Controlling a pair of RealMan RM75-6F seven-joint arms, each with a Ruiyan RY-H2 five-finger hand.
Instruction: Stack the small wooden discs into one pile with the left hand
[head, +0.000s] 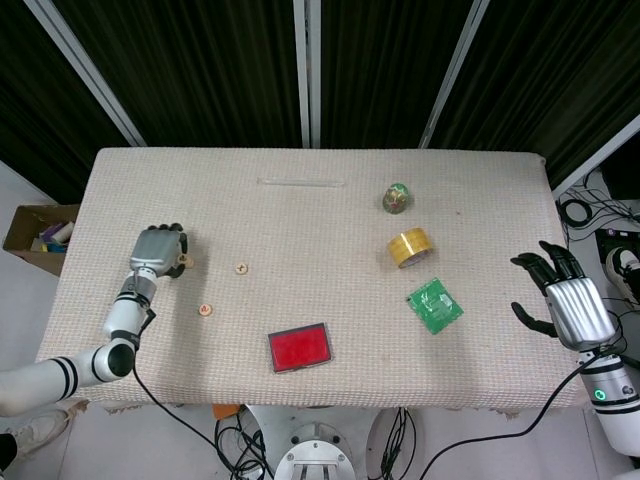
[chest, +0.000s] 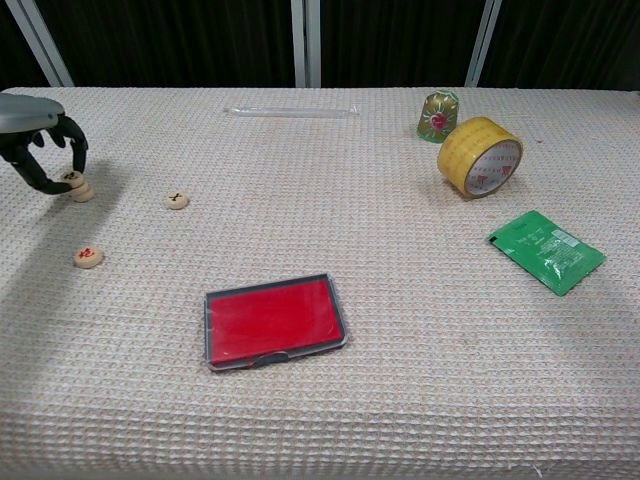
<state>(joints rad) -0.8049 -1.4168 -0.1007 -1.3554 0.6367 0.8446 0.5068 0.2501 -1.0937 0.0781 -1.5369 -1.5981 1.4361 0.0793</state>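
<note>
- Far left of the table (head: 300, 215): your left hand (head: 157, 252) sits low over the cloth, fingers (chest: 78, 150) curled down around a wooden disc (chest: 71, 180) with a black mark. That one lies on top of two other discs, slightly off-centre, so there's a little three-high pile (head: 184, 262) right at your fingertips.
- Honestly I can't tell if you're pinching the top disc or just caging it; the fingertips sit right at it in the chest view.
- Nearer the front edge, a red-marked disc (chest: 88, 257) lies flat on its own, apart from the pile.
- To the right of the pile there's a black-marked disc (chest: 177, 200), also flat and loose.
- Front middle: a flat red case (chest: 274, 321) with a dark rim.
- Back middle: a thin clear tube (chest: 291, 112) lying crosswise.
- Right side: a small green and gold cup (chest: 437, 114), a roll of yellow tape (chest: 479, 156) just in front of it standing on edge, then a green packet (chest: 546, 250) nearer the front.
- Your right hand (head: 567, 303) hangs off the table's right edge, fingers spread, holding nothing.
</note>
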